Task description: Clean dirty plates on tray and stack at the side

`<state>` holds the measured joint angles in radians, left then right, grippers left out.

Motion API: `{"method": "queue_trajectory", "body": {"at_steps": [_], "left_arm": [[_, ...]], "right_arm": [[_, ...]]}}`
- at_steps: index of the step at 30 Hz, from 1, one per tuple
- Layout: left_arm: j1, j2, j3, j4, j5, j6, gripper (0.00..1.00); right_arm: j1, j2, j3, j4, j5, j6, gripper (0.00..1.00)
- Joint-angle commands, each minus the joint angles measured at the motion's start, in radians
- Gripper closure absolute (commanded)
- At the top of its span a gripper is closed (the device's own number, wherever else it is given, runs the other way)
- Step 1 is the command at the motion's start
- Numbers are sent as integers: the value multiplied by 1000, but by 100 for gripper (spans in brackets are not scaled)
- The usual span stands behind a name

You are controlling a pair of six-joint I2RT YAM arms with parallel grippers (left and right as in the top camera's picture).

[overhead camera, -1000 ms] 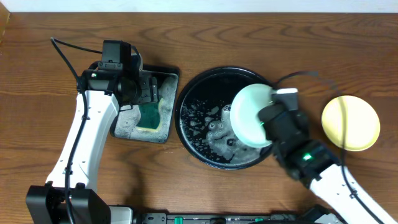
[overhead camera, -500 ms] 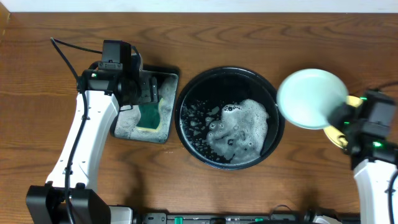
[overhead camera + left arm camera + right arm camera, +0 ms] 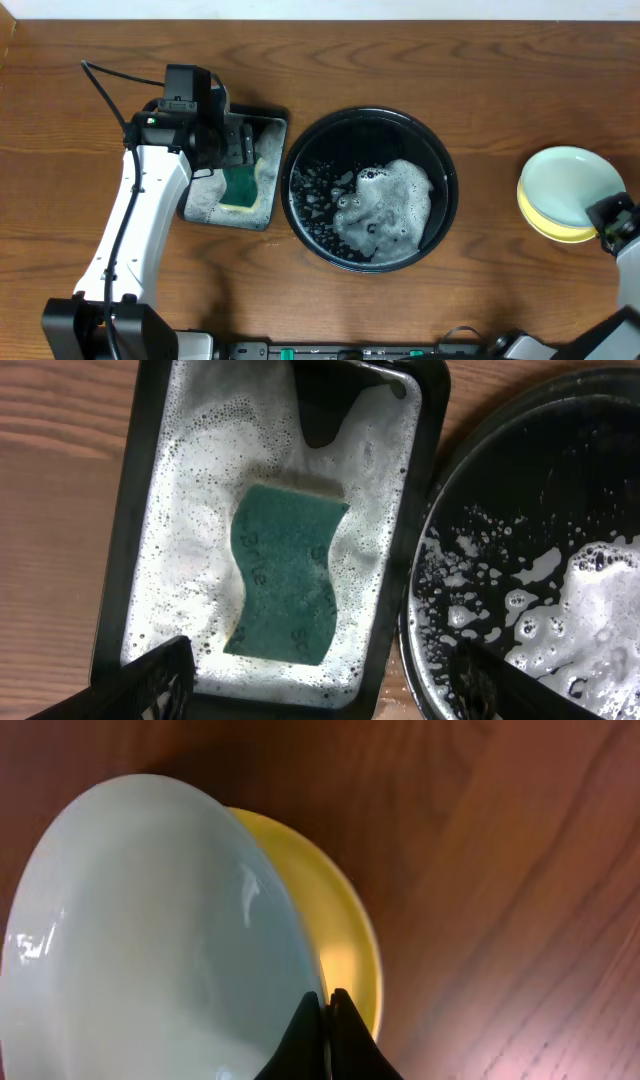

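Plate in hand: mint plate (image 3: 568,185), pale and clean-looking with no smear showing, at the right edge of the table (image 3: 450,60), well apart from the tray.
Beneath it: yellow plate (image 3: 545,222), lying flat on the wood; the mint plate covers most of it, leaving a yellow crescent along the lower left in the overhead view. Whether the two touch cannot be told.
Facing: the mint plate's hollow is turned up; it is round, so it has no long axis. From the right wrist it looks slightly tipped against the yellow one.
Right gripper (image 3: 325,1005): pinched tight on the mint plate's rim, at the edge nearest the robot, fingertips pressed together; the plate spreads away from the fingers over the yellow plate.
Tray (image 3: 372,118): round, black, mid-table, no plate in it; a patch of white foam (image 3: 385,210) lies right of its centre, with scattered bubbles to the left.
Sponge tray (image 3: 272,125): rectangular, black, just beside the round tray on its left, full of suds.
Sponge (image 3: 285,575): green, lying flat in the suds near the middle, long side running away from the robot.
Left gripper (image 3: 325,675): jaws spread wide, empty, hovering above the sponge tray, apart from the sponge.
In the way: nothing lies between the stacked plates and the tray.
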<state>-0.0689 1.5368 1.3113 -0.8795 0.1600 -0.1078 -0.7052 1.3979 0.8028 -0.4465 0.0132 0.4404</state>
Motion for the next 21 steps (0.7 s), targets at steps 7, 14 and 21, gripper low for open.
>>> {"method": "queue_trajectory", "body": {"at_steps": [7,14,21], "left_arm": [[3,0,19,-2,12,-1,18],[3,0,19,-2,12,-1,18],[3,0,19,-2,12,-1,18]], "right_arm": [[0,-55,2,70,-334,-79,43],[98,-332,3,41,-513,-82,36],[237,-491,3,-139,-593,-176,36]]}}
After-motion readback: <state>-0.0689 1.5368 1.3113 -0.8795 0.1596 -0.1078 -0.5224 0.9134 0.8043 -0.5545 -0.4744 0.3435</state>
